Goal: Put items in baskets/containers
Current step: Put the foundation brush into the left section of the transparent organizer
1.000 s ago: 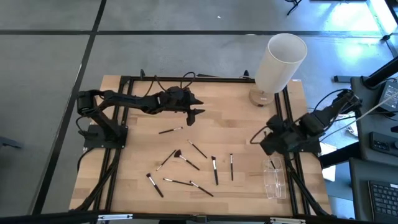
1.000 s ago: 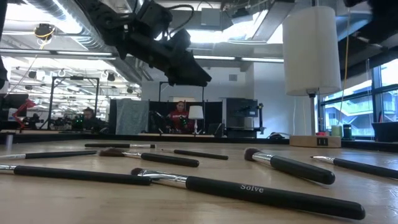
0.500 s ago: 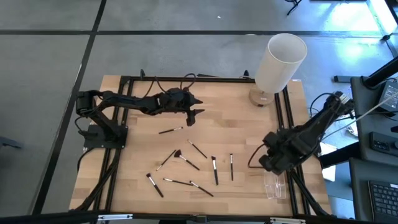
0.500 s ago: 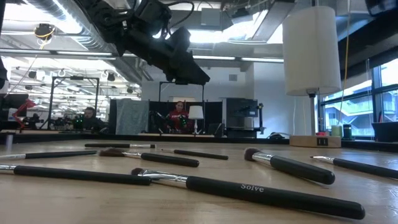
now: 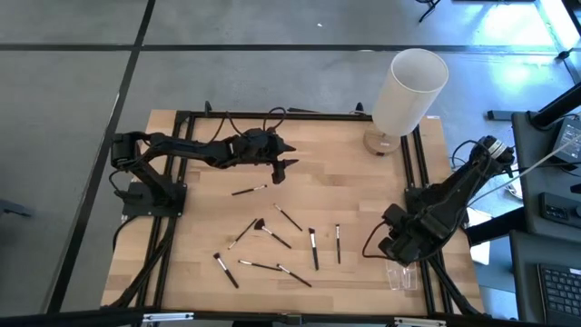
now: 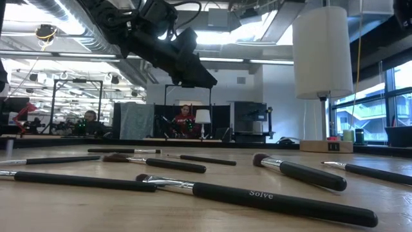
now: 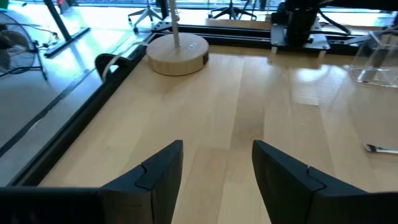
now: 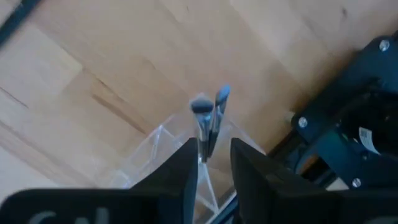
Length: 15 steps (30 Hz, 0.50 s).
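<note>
**Brushes going into the clear box**

The clear box sits near the table's right edge, right under the right gripper. Two brushes stand in the box below that pincer's fingers, bristle ends up. The fingers stand a little apart with nothing in the gap. They are not squeezing the brushes.

Off to the pincer's left, more brushes lie loose on the wood. One brush is the nearest to it, apart from the box.

The left gripper hangs above the far middle of the table, fingers wide and holding nothing. One brush lies just in front of it.

A tall white cylinder on a round wooden base stands in the far right corner, well away from the box.
</note>
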Available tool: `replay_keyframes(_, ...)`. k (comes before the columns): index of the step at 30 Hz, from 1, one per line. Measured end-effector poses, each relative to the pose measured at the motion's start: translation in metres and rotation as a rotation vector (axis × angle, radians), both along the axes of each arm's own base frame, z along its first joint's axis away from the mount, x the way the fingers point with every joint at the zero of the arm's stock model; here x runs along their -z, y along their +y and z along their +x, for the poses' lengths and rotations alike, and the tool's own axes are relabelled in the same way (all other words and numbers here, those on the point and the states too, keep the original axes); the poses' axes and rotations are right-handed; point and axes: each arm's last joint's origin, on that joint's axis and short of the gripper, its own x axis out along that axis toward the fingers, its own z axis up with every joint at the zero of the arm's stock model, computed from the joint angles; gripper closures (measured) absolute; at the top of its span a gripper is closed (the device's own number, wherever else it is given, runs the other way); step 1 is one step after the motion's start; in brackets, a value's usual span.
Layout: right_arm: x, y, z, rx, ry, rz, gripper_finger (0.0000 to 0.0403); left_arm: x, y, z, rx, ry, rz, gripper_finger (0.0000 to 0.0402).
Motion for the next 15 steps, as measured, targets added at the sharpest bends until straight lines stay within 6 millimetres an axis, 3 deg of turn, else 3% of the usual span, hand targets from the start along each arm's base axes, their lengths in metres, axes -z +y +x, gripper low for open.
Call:
replay_keyframes(8,-0.014,-0.003,0.0,-0.032,-0.017,-0.054,0.0305,0.001,0.001,-0.001,-0.035,0.028,0.044,0.0212)
replay_keyframes(11,-0.031,-0.004,0.007,-0.092,-0.193,-0.183,0.0311,0.005,0.0,-0.006,0.002,0.124,0.109,0.0212)
replay_keyframes(15,-0.053,-0.009,0.021,-0.196,-0.571,-0.578,0.0323,0.001,0.004,-0.027,-0.075,0.325,0.2,0.0213)
